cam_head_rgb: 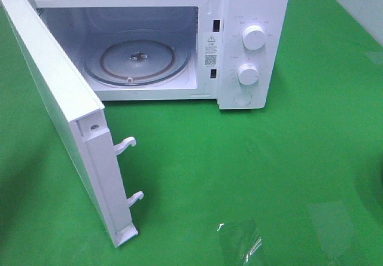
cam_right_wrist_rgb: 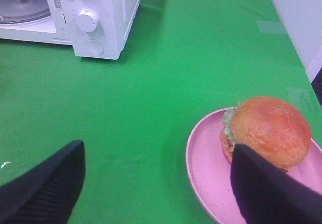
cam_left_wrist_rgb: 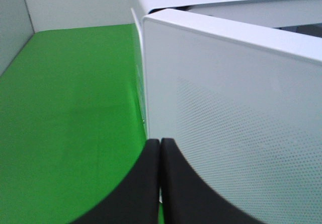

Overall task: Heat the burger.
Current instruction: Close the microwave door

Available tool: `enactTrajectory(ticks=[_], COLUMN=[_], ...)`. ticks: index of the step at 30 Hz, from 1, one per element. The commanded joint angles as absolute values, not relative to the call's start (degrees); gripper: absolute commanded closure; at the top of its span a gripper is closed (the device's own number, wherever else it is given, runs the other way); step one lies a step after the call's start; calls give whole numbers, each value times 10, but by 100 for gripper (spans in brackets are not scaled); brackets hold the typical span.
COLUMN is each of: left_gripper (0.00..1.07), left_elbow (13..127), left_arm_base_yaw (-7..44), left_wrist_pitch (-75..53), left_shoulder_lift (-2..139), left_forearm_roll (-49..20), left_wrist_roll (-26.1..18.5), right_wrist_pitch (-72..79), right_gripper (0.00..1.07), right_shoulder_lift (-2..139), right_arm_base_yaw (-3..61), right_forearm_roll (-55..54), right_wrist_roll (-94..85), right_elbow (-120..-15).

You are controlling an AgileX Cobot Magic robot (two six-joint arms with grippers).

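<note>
The burger (cam_right_wrist_rgb: 266, 131), with a golden-brown bun and green lettuce, sits on a pink plate (cam_right_wrist_rgb: 209, 168) in the right wrist view; it is outside the exterior high view. My right gripper (cam_right_wrist_rgb: 158, 151) is open and empty, and one dark finger (cam_right_wrist_rgb: 271, 191) overlaps the burger's near side. The white microwave (cam_head_rgb: 251, 45) stands at the back with its door (cam_head_rgb: 66, 110) swung wide to the left. My left gripper (cam_left_wrist_rgb: 160, 142) is shut with nothing in it, its tips close to the door's (cam_left_wrist_rgb: 226, 133) outer edge. Neither gripper shows in the exterior high view.
A glass turntable (cam_head_rgb: 137, 60) lies inside the microwave cavity. Two knobs (cam_head_rgb: 254, 39) are on its right panel. Two latch hooks (cam_head_rgb: 125, 145) stick out from the door's edge. A clear shiny patch (cam_head_rgb: 239, 242) lies on the green cloth (cam_head_rgb: 269, 170) near the front.
</note>
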State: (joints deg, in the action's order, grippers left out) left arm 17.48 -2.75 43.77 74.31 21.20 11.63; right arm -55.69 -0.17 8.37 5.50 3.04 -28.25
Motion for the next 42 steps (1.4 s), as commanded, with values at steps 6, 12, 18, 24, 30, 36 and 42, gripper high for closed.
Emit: enactTrajectory(ticks=[6,12,18,24,30,36,42], left_gripper=[107,107,107,107,107,107,107], left_elbow=[206,230,231,248,286,316,341], left_arm_base_yaw=[-16,44,93,140,188,218,243], left_wrist_pitch=[476,473,476,477,474,473,472], left_shoulder_lift=[802,840,864,892,922,945,966], left_forearm_roll=[284,261,193,150,101,81,44], left_wrist_roll=[191,162,127,107,88,87,70], right_wrist_pitch=[-551,-551,-551,-551,-551,-551,-551], right_gripper=[32,32,32,32,32,32,32], right_shoulder_lift=[-18,-18,-18,-18,-18,-18,-18], right_arm_base_yaw=[80,80,80,80,80,80,80], right_forearm_roll=[55,55,55,55,55,54,54], right_wrist_roll=[30,30,30,30,30,30,29], right_elbow=[-281,-281,-281,-281,-281,-281,-281])
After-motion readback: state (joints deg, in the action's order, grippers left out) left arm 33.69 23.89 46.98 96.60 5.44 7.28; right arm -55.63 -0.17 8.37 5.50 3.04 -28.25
